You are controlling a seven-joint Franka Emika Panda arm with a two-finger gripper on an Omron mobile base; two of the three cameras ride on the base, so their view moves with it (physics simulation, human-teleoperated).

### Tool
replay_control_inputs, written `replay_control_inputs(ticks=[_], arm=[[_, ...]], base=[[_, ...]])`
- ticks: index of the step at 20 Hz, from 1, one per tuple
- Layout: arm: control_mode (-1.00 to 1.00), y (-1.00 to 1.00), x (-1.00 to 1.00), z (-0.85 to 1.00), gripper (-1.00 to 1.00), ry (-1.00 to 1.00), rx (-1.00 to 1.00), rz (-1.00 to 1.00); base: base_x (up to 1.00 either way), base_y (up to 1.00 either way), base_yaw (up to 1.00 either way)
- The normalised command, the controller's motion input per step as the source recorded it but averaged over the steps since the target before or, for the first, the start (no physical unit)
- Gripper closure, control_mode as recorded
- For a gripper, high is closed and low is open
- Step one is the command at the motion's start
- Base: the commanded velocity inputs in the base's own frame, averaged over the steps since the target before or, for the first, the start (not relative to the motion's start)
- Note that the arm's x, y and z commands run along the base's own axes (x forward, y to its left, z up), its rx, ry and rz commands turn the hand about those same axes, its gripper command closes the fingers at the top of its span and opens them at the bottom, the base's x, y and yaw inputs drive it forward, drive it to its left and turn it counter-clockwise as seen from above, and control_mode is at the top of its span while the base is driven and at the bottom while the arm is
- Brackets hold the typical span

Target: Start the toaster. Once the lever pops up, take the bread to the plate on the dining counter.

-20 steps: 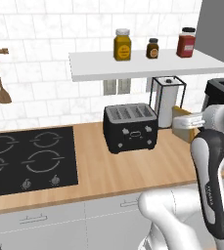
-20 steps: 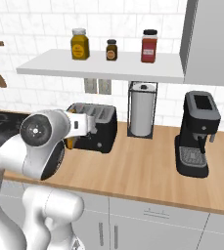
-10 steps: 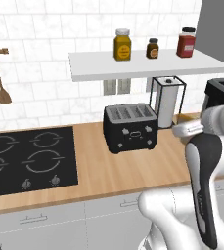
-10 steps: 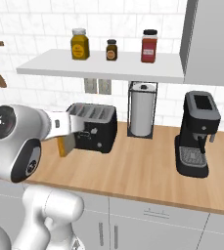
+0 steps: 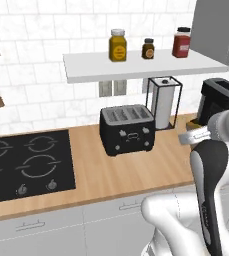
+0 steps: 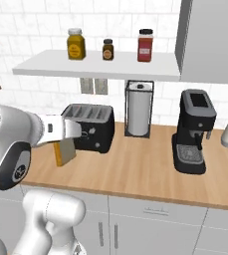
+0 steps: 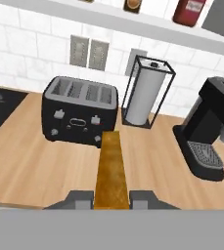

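1. The gripper [image 7: 111, 197] is clamped on the bread [image 7: 111, 171]. In the hand view the two dark fingers [image 7: 79, 199] sit on either side of the golden-brown slice, which is seen edge-on.
2. In the right base view the bread [image 6: 64, 152] hangs below the white hand, held up off the worktop [image 6: 135, 169] and tilted a bit, in front of and just left of the toaster [image 6: 89, 127].
3. In the left base view the gripper [image 5: 188, 136] pokes out to the left from behind the arm, over the right end of the worktop [image 5: 121, 170], well to the right of the toaster [image 5: 127, 129]. Can't really make out the bread from that side.
4. The toaster [image 7: 79, 111] sits on the worktop [image 7: 35, 166] against the tiled wall, with all four slots looking empty.
5. Just right of the toaster there's a paper towel roll [image 6: 138, 111] in a wire holder, then a black coffee machine [image 6: 192, 131] further right.
6. Three jars [image 5: 118, 45] stand on the white shelf [image 5: 141, 65] above the toaster.
7. The black hob [image 5: 28, 162] is to the left of the toaster.
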Motion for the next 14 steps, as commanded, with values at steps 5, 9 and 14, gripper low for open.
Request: replay_control_inputs(ticks=[5,9,14], arm=[[1.00,0.00,0.00,0.00,1.00,0.00,0.00,0.00],[1.00,0.00,0.00,0.00,1.00,0.00,0.00,0.00],[1.00,0.00,0.00,0.00,1.00,0.00,0.00,0.00]], base=[[-0.43,-0.15,-0.57],[-0.19,-0.21,-0.80],[0.00,-0.07,-0.94]])
